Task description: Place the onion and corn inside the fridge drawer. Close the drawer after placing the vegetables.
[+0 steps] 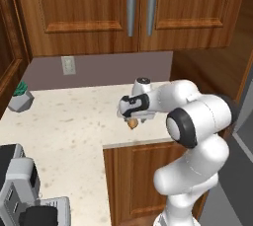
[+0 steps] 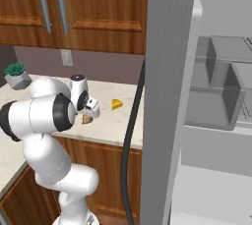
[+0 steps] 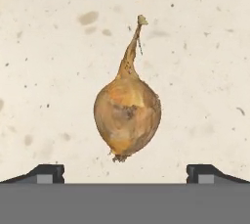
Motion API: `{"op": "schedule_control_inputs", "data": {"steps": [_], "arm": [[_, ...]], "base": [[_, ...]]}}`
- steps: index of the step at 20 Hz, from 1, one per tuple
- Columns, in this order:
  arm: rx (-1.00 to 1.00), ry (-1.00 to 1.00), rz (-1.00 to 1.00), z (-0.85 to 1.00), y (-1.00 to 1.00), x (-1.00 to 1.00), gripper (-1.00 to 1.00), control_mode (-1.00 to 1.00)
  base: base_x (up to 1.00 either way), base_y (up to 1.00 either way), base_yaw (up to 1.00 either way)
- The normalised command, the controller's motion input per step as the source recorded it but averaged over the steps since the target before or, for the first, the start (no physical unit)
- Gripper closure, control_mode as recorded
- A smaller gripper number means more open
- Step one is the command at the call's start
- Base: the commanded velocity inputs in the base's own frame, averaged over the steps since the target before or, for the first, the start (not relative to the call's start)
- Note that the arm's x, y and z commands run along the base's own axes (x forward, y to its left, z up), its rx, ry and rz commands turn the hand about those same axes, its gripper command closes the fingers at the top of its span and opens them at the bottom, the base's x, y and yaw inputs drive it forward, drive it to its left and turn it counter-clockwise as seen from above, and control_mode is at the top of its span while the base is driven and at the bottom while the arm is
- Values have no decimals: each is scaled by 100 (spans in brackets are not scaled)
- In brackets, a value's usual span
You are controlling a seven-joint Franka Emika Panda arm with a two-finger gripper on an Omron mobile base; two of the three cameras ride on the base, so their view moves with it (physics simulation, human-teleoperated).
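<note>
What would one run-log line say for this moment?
tool: open, above brown-tan round onion | onion: lying on speckled cream counter | phase: pre-grasp

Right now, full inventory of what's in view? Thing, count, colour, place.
onion: 1, brown-tan, on the counter directly under the end effector
yellow wedge: 1, yellow, on the counter beyond the onion
potted plant: 1, green in a grey pot, back left of the counter
counter: 1, speckled cream, over wooden cabinets
wall outlet: 1, pale, on the backsplash
fridge door: 1, grey, open, right of the counter
end effector: 1, dark fingertips spread wide, over the onion
</note>
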Motion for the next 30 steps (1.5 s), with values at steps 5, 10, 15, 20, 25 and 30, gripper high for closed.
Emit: {"op": "schedule_control_inputs", "data": {"steps": [5,10,15,20,25,30], "arm": [[-9,8,1,-42,0,11,-100,-100],[-9,4,0,-40,0,19,-100,-100],[-2,0,3,-27,0,18,-100,-100],[-4,1,2,-51,1,0,100,-100],[0,-12,-6,6,-13,-71,100,-100],[8,-14,0,85,-8,-100,100,-100]], "base": [[0,0,0],[0,0,0],[0,0,0],[0,0,0],[0,0,0],[0,0,0]]}}
